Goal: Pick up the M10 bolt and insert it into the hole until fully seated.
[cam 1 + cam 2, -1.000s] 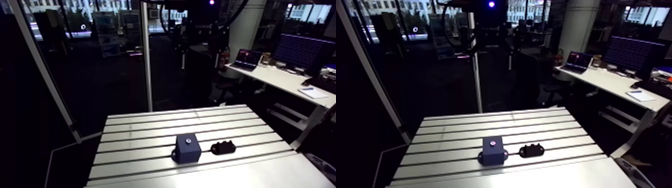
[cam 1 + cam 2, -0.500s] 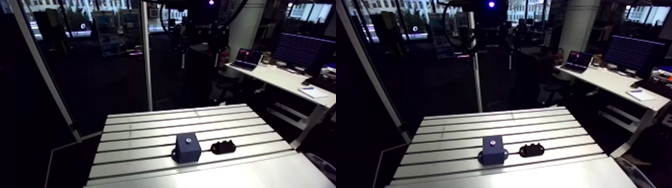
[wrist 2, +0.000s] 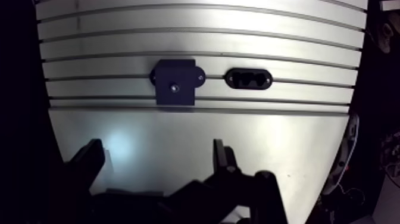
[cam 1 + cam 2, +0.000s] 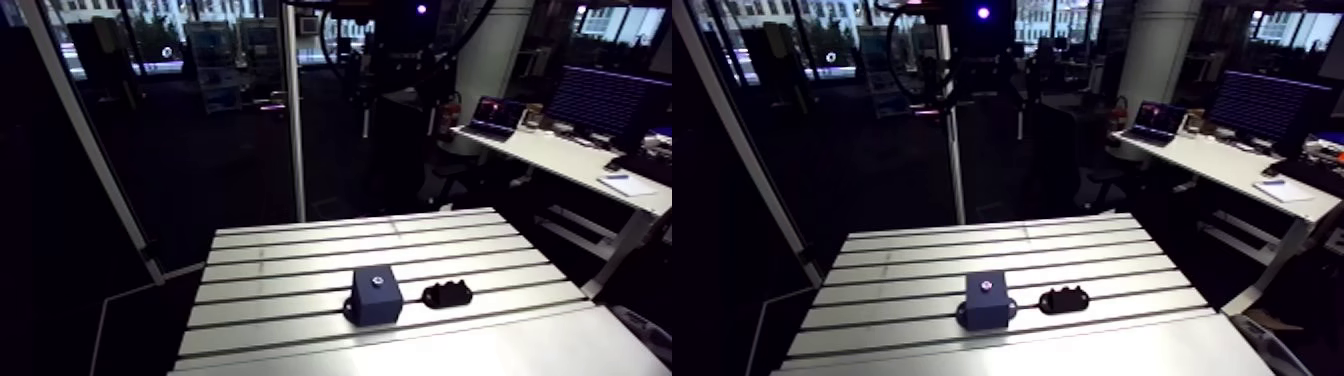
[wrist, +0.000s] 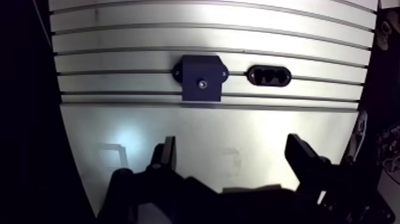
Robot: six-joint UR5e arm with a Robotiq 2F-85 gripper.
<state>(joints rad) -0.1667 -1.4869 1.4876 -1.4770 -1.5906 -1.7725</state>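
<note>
**Gripper [image 5: 231,146] open, bolt [image 5: 203,84] sitting in the block [image 5: 201,77]**

Wrist view first: both fingers [image 5: 165,156] are spread wide and grip nothing, with just bare metal underneath. They hang over the smooth, unslotted strip of the table [image 5: 119,36]. A bright patch of reflected light lies on that strip, off to one finger's side.

Ahead of the gripper and well apart from it is the dark blue block. It sits on the slotted part of the table, has a small ear sticking out on either side, and lies across one of the slots. Dead centre on its top face there's a small shiny round spot, which reads as the bolt head sunk into the top. Can't tell if it's all the way down, it's too small for that.

Just beside the block, not touching it and on the same slot line, is a black holder [image 5: 269,75] with two dark pockets side by side. Can't make out what's inside the pockets.

Arm view gives the same layout from the other side. The block is roughly mid-table with the shiny dot on top and the holder next to it. Both are nearer the smooth strip than the far edge.
</note>
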